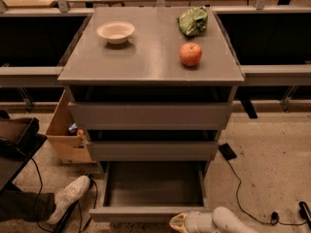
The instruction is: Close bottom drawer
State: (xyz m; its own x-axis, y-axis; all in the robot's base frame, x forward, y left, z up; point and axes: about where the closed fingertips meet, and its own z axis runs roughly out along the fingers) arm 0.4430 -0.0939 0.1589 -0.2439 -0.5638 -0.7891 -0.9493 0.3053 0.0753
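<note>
Tool (179, 222) beside open bottom drawer (154, 187) front — shoe (68, 198) nearby.

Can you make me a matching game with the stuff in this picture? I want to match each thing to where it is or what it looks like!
Things:
1. bowl
2. apple
3. bottom drawer
4. claw

Clues:
A. pulled out, with nothing showing inside
B. red, on the right side of the cabinet top
C. at the very bottom of the view, just in front of the open drawer's front
D. cream, on the left side of the cabinet top

Pairs: 1-D, 2-B, 3-A, 4-C
</note>
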